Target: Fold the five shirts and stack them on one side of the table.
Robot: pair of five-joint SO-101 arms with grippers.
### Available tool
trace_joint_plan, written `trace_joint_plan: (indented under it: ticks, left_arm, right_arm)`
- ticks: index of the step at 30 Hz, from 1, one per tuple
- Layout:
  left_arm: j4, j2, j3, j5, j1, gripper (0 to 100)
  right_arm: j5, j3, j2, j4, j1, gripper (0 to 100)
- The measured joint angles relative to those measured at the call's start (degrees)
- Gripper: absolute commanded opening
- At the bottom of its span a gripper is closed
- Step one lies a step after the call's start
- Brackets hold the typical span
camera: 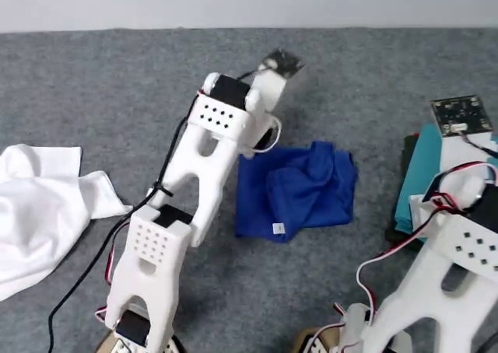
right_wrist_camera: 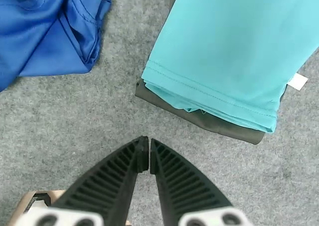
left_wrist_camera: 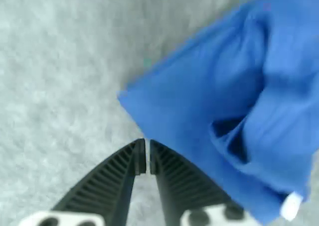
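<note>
Looks mid-fold on crumpled royal-blue fabric shirt (camera: 299, 188): left gripper (left_wrist_camera: 147, 154) just off its corner, right gripper (right_wrist_camera: 149, 154) beside it, both sets of fingers together, empty. Next I'd open left, pinch corner

A grey, carpet-like surface (camera: 93, 81) spread under everything, its nap speckled and even. At 12 o'clock in the high view, a plain white wall (camera: 233, 3) ran along its far edge.

Grey table (camera: 93, 89) carries white shirt (camera: 35, 205), blue shirt (camera: 299, 190) and dark folded shirt (right_wrist_camera: 239, 133).
</note>
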Motion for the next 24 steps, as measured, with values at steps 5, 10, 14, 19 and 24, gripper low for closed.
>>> trace_joint_plan:
  ticks: [5, 10, 14, 19, 24]
  left_arm:
    - [-0.18, 0.00, 9.23, -3.69, 2.90, 1]
    - [-0.62, 0.00, 12.75, -4.57, 10.81, 1]
    - [-0.62, 0.00, 9.41, -3.52, 17.49, 1]
    - [-0.35, 0.00, -2.20, 1.23, 22.33, 1]
    - [-0.35, -0.09, -6.68, 2.11, 21.71, 1]
  right_arm:
    - [0.00, 0.00, 0.00, 0.00, 0.00, 0.9]
    - [0.00, 0.00, 0.00, 0.00, 0.00, 0.9]
    - [0.00, 0.00, 0.00, 0.00, 0.00, 0.9]
    - [0.00, 0.00, 0.00, 0.00, 0.00, 0.9]
    - [0.00, 0.00, 0.00, 0.00, 0.00, 0.9]
